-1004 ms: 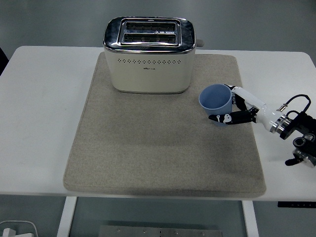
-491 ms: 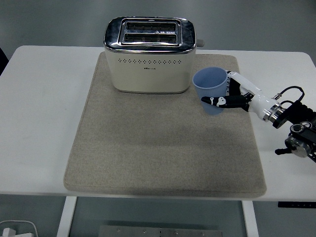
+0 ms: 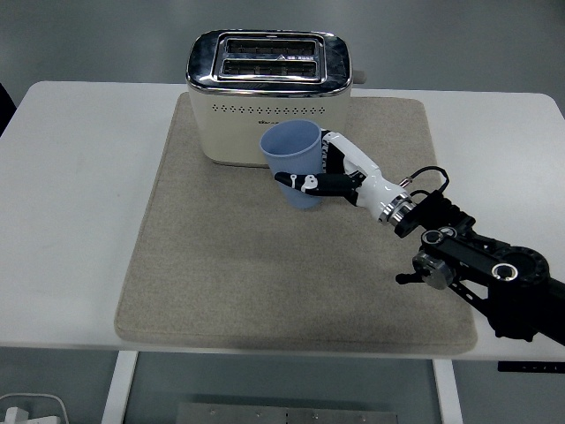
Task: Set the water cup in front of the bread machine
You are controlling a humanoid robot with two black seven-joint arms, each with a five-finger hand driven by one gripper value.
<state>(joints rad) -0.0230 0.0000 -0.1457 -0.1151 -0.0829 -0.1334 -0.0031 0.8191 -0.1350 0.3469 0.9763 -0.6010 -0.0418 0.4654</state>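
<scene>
1. Carried leftward from the mat's right side, the light blue plastic water cup (image 3: 296,166) now hangs before the cream, chrome-topped bread machine (image 3: 267,95).
2. Right hand (image 3: 334,173) fingers wrap the cup.
3. Both sit over the beige felt mat (image 3: 221,265) on the white table (image 3: 71,194), toward its far edge.

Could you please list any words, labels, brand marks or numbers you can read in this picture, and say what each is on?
Nothing here can be read.
Toaster: a small dark brand mark on its cream front, partly hidden behind the blue cup, too small to read.
Toaster top, by the slots: tiny blurred print, unreadable.
</scene>
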